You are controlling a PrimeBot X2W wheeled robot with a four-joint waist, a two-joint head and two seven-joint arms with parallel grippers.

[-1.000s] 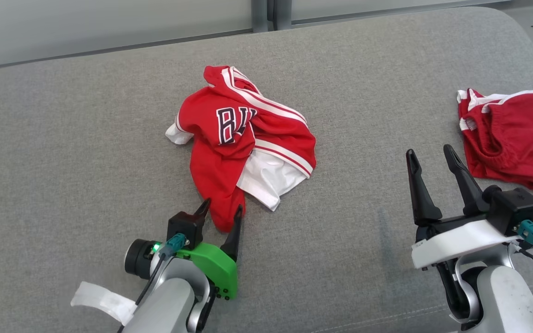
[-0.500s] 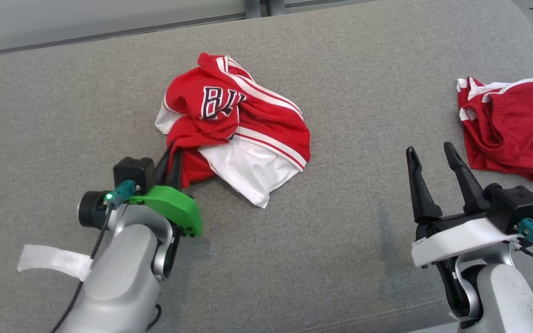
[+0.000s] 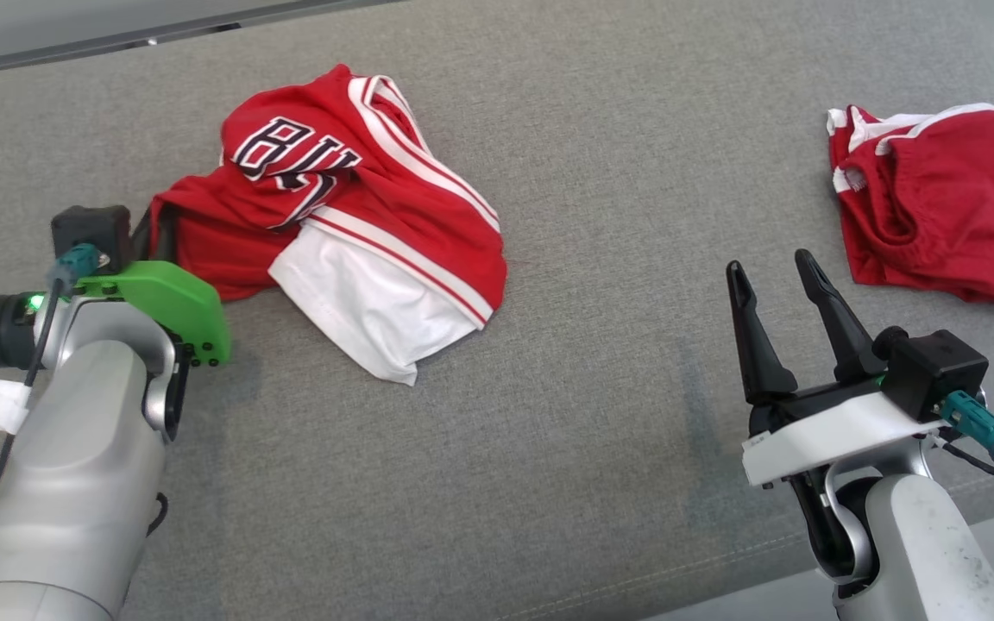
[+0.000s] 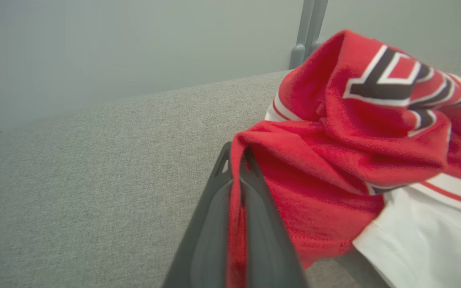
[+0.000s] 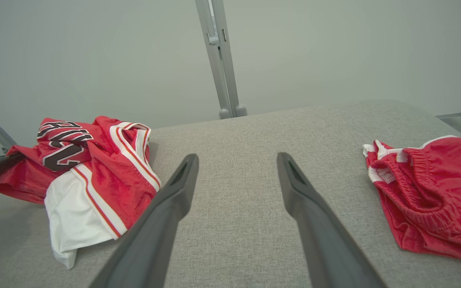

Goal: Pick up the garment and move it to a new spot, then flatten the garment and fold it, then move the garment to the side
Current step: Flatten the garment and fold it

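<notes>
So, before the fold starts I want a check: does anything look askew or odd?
The jersey lies crumpled with its white inside showing, one red edge pinched in the left gripper. A second red garment sits bunched at the right. No damage visible.

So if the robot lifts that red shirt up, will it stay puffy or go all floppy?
Probably floppy: the shirt lies in soft crumpled folds. With the left gripper shut on just one edge, the rest would likely dangle and drag. It looks thin, so probably light.
</notes>
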